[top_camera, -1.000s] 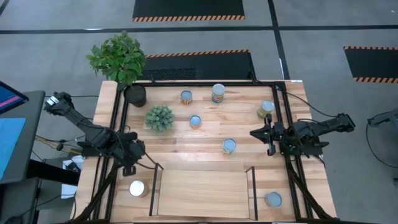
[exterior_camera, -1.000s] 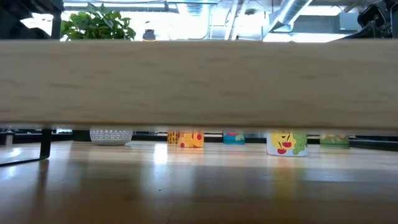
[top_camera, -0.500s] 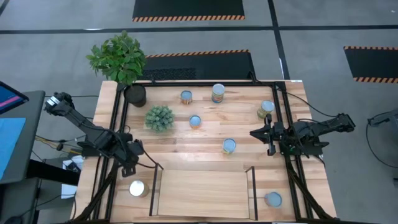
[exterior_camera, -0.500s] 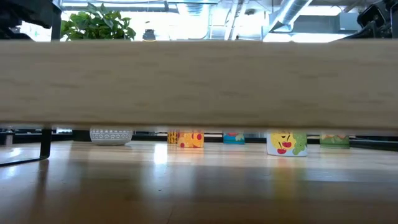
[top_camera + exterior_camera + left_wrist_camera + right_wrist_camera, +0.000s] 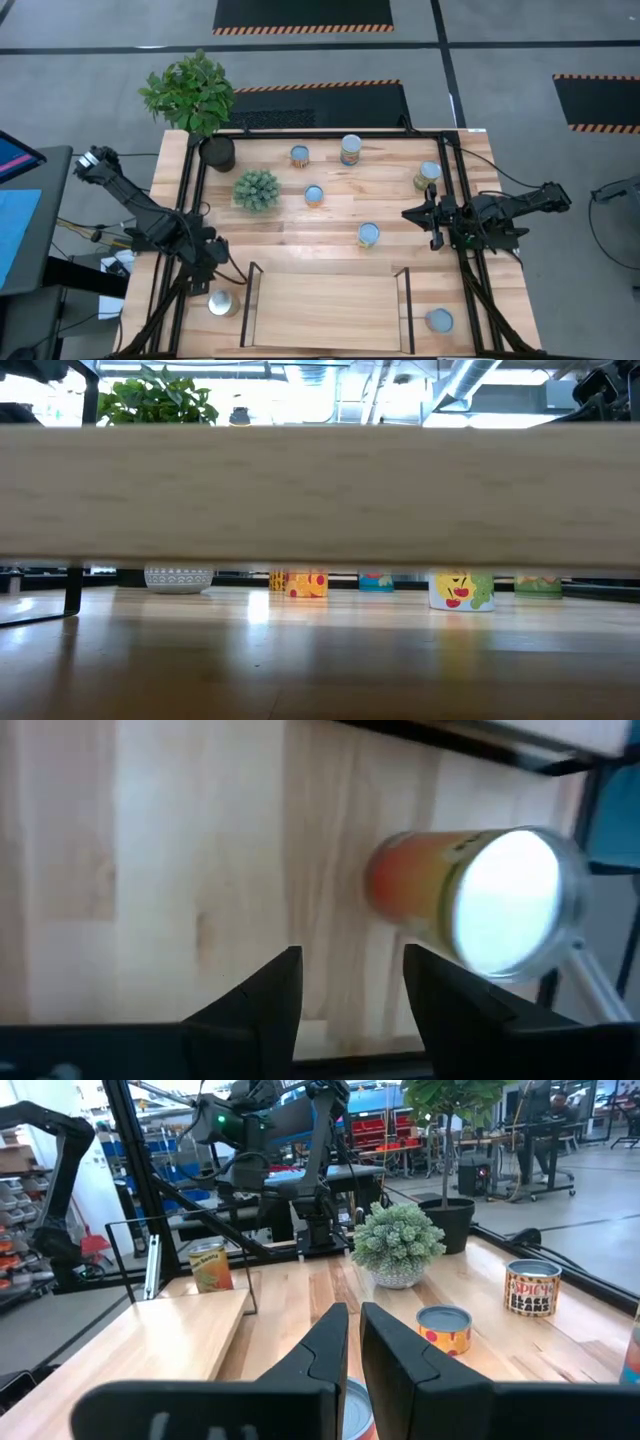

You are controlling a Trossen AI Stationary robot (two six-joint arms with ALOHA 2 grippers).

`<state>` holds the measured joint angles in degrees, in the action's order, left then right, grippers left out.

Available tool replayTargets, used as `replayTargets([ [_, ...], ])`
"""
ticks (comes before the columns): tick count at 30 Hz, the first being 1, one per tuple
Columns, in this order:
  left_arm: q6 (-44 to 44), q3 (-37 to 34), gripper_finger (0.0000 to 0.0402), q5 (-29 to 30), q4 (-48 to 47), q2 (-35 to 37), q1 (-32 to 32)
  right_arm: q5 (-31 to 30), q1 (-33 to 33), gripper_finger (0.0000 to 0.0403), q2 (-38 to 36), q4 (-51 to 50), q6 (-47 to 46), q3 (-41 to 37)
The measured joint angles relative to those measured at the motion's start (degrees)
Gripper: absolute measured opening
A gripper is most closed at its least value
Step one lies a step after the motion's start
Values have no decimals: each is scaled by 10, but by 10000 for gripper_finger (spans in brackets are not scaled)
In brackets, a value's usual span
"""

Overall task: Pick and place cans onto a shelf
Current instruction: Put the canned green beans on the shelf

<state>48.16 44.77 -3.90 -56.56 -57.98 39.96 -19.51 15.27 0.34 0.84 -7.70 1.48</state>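
Wooden tabletop (image 5: 330, 215), pale planks, is the biggest item you have, framed by dark rails. Next in size, the shelf (image 5: 323, 310) sits at the near edge in the middle, a light board with thin dark brackets at both sides and nothing on it; in the low view its front edge (image 5: 320, 495) spans the full width of the picture. Your left gripper (image 5: 212, 272) hangs over the near left corner, just beside the white-topped can (image 5: 220, 301), with its fingers (image 5: 262, 995) apart and closed on nothing; the left wrist view shows that can (image 5: 475, 900) ahead of the fingertips and to one side, with an orange label. Your right gripper (image 5: 420, 213) waits at the right edge of the table, fingers (image 5: 325, 1345) nearly together and holding nothing. Two plants follow: a leafy one in a black pot (image 5: 216, 152) at the far left corner and a small round bush (image 5: 257, 189) near it. Six silvery-topped cans stand apart from one another: two at the far edge (image 5: 300, 155) (image 5: 350, 150), one mid-table (image 5: 314, 195), one nearer the shelf (image 5: 368, 235), one by the right rail (image 5: 428, 175), and one at the near right corner (image 5: 438, 320).
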Motion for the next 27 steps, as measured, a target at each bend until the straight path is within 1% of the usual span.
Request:
replayTargets([
  [6,23,0,163,2,78,-2,24,0,0,59,0,-1,-22,0],
  [10,48,0,163,27,79,-10,43,1,0,59,0,-3,-38,0],
  [14,72,0,163,37,79,-39,58,2,0,59,0,-3,-45,0],
  [20,88,0,163,36,92,-89,64,2,0,59,0,-3,-45,0],
  [23,87,3,163,36,110,-106,64,2,0,59,0,-4,-45,-1],
  [27,90,3,163,32,109,-120,64,2,0,59,0,-4,-45,-1],
])
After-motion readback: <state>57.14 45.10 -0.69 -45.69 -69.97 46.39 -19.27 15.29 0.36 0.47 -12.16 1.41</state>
